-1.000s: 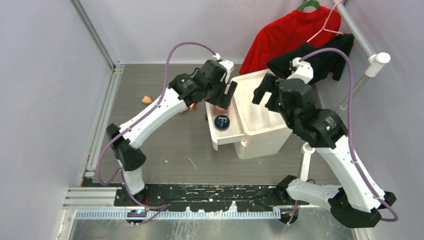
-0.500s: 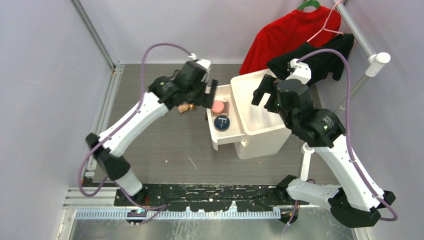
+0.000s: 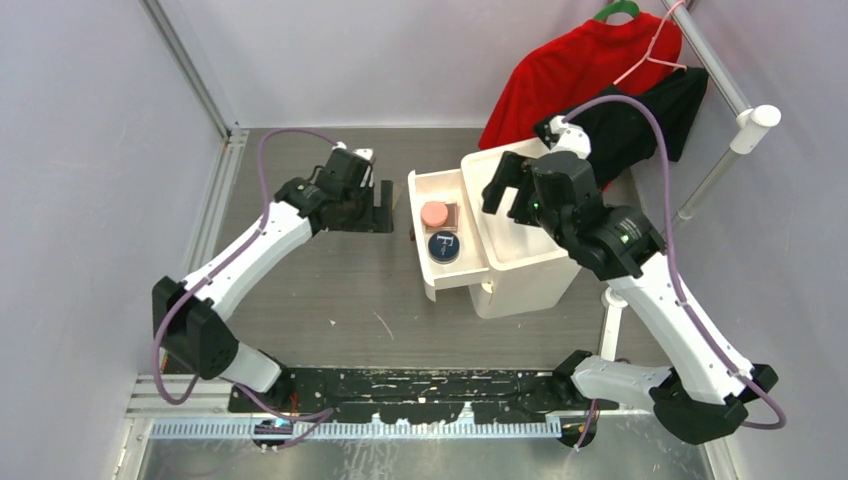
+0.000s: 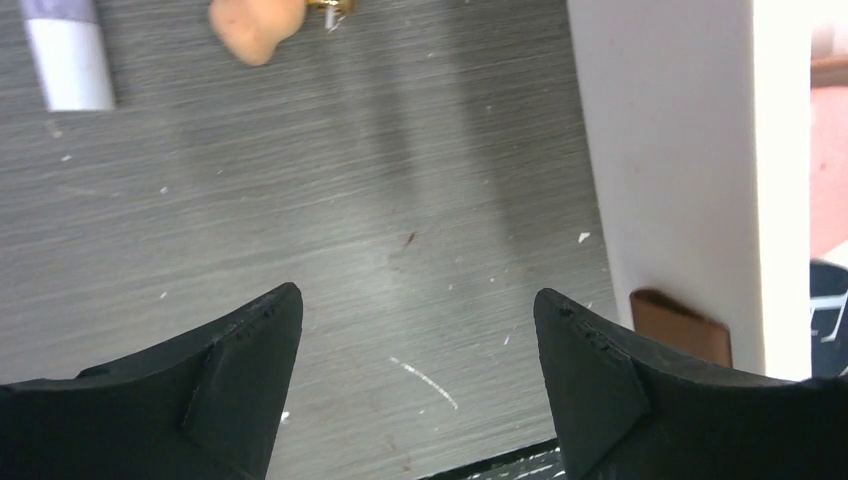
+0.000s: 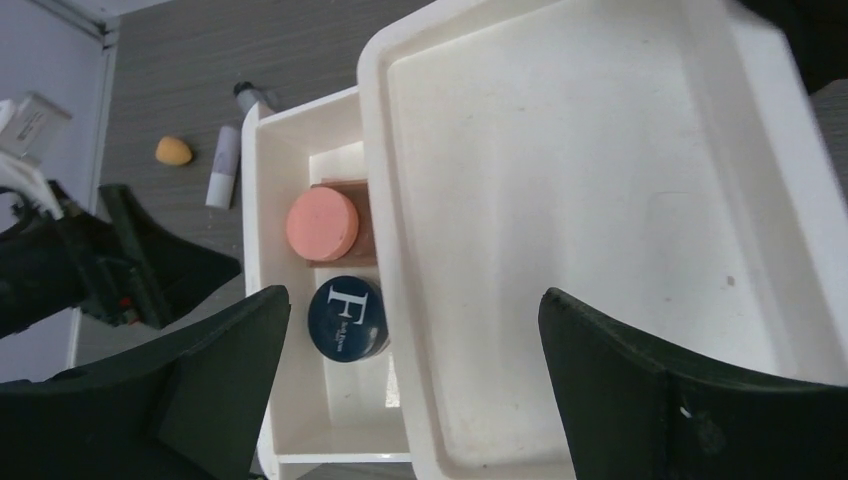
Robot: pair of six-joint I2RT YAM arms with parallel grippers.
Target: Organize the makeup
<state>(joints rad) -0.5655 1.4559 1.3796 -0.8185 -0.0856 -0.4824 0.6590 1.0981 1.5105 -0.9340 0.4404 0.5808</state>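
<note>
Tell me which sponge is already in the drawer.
The pink sponge, lying on the brown palette in the drawer; the orange sponge sits out on the table.

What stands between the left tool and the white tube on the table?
Nothing visible: in the left wrist view only bare table lies between the open left tool and the white tube.
</note>
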